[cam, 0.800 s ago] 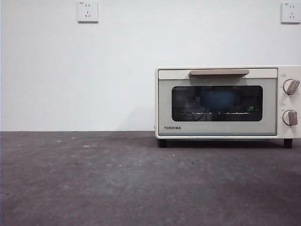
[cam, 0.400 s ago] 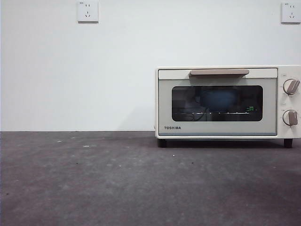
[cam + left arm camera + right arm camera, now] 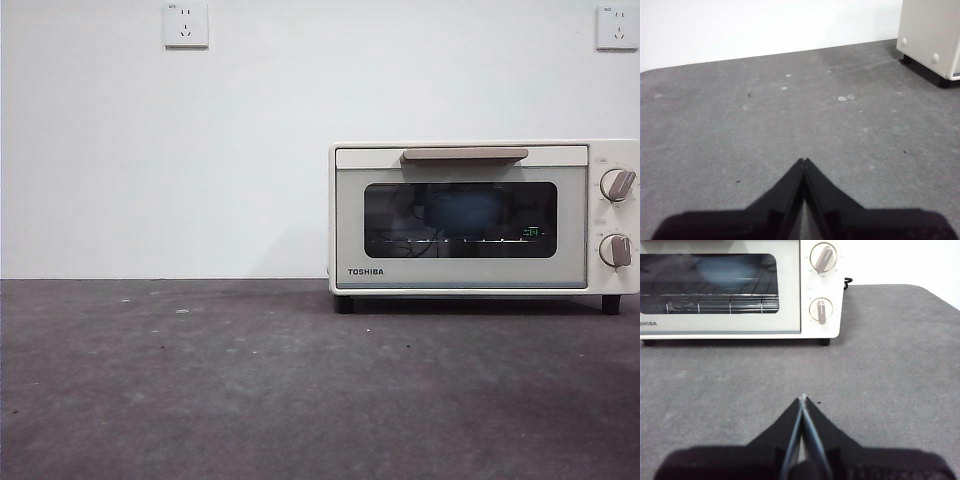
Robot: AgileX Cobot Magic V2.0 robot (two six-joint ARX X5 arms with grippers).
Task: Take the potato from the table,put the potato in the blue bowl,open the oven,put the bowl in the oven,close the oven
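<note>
Oven point(image 3: 484, 217) door sits shut, the blue bowl point(image 3: 466, 212) dimly visible behind its glass; the potato can't be made out. Both pincers, left point(image 3: 804, 161) and right point(image 3: 803, 398), hang closed and empty over the worktop point(image 3: 250, 380). The task looks finished, so nothing more seems needed.

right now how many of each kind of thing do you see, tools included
oven: 1
blue bowl inside the oven: 1
oven knobs: 2
wall sockets: 2
left tool: 1
right tool: 1
potato: not visible
total: 8
</note>
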